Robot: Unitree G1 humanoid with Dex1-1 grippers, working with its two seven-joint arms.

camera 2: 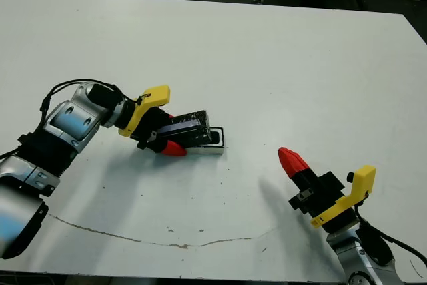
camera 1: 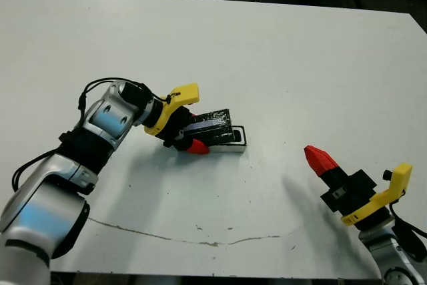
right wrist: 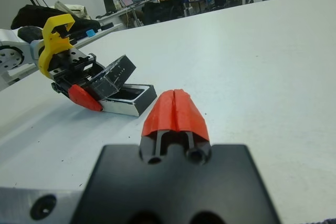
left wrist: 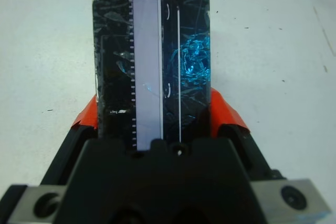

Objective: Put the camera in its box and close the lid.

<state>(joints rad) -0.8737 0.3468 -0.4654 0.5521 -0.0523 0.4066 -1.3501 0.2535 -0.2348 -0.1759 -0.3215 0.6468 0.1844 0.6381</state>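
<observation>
The white tabletop (camera 1: 280, 51) is seen carrying the box (right wrist: 131, 99), near its left-centre. The lid (camera 1: 215, 125) is clamped edgewise by the left claw (camera 1: 190, 137) and tilted over the box. The right claw (camera 1: 319, 159) is clenched, holding nothing, well apart to the right.

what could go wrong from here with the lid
1. The left gripper holds the lid tilted, one end raised over the box. If it comes down skewed, an edge could catch the rim instead of seating.
2. The box sits loose on the table, with the right gripper shut and apart from it, so a push from the lid might slide it.
3. The fingers clamp only one end of the lid, so it might pivot in the grip.
</observation>
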